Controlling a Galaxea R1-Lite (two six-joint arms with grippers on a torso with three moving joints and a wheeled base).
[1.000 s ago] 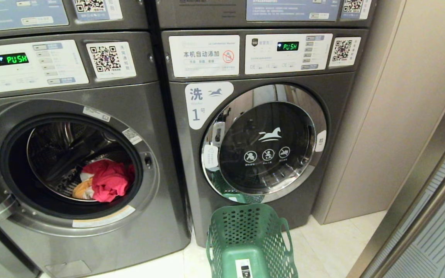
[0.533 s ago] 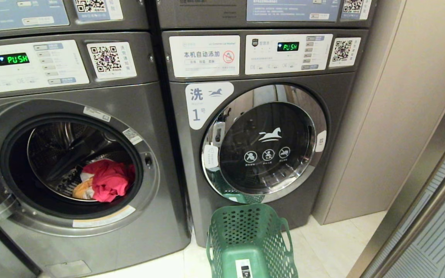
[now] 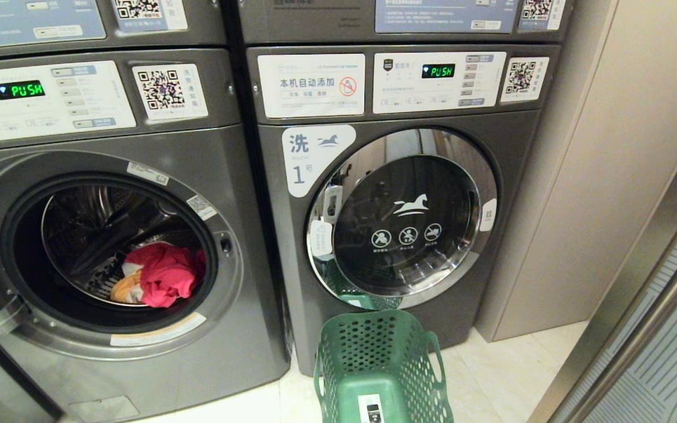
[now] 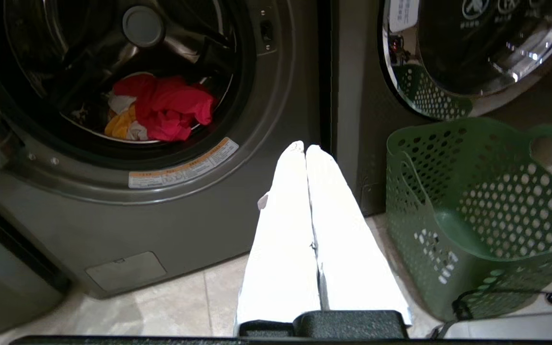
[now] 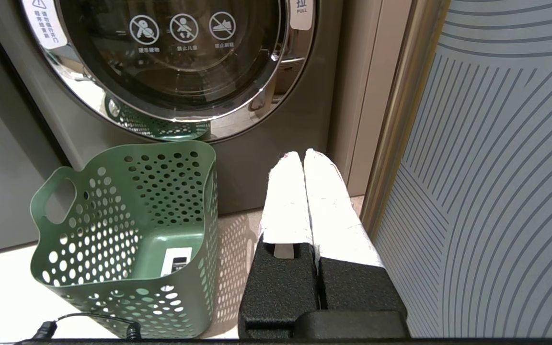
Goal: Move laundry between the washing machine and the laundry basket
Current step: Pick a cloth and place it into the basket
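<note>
Red laundry [image 3: 165,276] in open washer [image 3: 109,252]; green basket [image 3: 382,367] right of it, seemingly empty; both grippers' fingers [image 4: 304,149] [image 5: 300,155] closed, holding nothing.

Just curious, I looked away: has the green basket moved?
No. The green basket sits in the same spot below the closed washer door.

Laundromat — stacked QR-coded washers [image 3: 397,194]

Red and yellow laundry [image 3: 159,275], green perforated basket [image 3: 381,364], grey washing machine [image 3: 109,235], blue striped panel [image 5: 496,167]
</note>
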